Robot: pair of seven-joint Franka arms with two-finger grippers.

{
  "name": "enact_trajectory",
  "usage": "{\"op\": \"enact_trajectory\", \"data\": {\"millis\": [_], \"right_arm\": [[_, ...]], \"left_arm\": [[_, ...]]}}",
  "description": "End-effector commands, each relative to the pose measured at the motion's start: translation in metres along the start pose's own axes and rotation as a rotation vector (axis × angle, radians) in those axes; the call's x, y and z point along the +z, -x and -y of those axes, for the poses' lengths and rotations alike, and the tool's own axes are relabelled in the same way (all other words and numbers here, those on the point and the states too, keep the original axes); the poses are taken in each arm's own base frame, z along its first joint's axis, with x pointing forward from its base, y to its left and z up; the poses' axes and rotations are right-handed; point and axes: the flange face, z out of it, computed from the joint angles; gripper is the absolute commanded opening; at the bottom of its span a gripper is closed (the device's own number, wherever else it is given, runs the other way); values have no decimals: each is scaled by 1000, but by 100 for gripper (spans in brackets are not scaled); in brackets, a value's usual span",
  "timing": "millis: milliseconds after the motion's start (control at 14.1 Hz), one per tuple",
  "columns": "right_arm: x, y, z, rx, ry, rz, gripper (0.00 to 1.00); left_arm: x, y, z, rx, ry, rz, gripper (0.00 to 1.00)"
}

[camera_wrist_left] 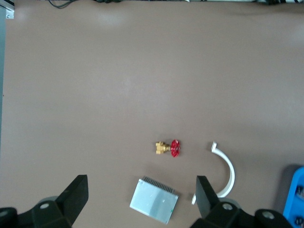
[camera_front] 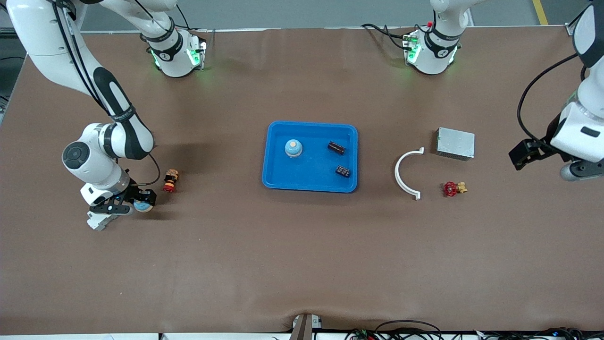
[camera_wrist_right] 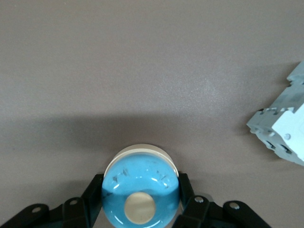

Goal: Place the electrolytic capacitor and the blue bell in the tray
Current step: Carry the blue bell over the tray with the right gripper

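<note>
The bright-blue tray point(camera_front: 276, 182) lies at the table's middle. In it are a blue bell point(camera_front: 293, 148) with a cream button and two dark electrolytic capacitors point(camera_front: 336, 148) point(camera_front: 343, 171). My right gripper point(camera_front: 136, 205) is low at the right arm's end of the table, shut on a second blue bell point(camera_front: 143, 205). In the right wrist view its fingers point(camera_wrist_right: 95, 192) press both sides of this bell point(camera_wrist_right: 141, 183). My left gripper point(camera_front: 523, 154) hangs open and empty over the left arm's end of the table. Its own view point(camera_wrist_left: 141, 197) shows the tray's corner point(camera_wrist_left: 294, 190).
A red-and-yellow button part point(camera_front: 171, 181) and a pale grey block point(camera_front: 98, 220) point(camera_wrist_right: 284, 124) lie by the right gripper. A white curved piece point(camera_front: 398, 179), a grey metal box point(camera_front: 455, 143) point(camera_wrist_left: 154, 200) and a red-handled brass valve point(camera_front: 453, 189) point(camera_wrist_left: 169, 148) lie toward the left arm's end.
</note>
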Motion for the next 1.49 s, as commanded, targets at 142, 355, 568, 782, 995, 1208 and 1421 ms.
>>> {"op": "enact_trajectory", "data": {"millis": [142, 355, 568, 782, 995, 1208, 1421], "right_arm": [[-26, -15, 32, 67, -9, 76, 0], [-42, -15, 66, 123, -8, 85, 0], [-58, -8, 118, 210, -2, 106, 0], [-73, 5, 181, 312, 4, 108, 0], [-79, 23, 240, 391, 2, 99, 0], [-88, 44, 298, 465, -5, 90, 0], [-97, 65, 346, 521, -11, 84, 0]], "left_arm": [[-31, 28, 28, 78, 64, 51, 100], [-45, 41, 25, 120, 65, 56, 100], [-51, 53, 39, 126, 120, 59, 100], [-57, 61, 43, 120, 122, 78, 100], [-58, 63, 43, 120, 123, 80, 100], [-59, 67, 42, 106, 122, 81, 100], [-52, 59, 37, 111, 123, 72, 100]]}}
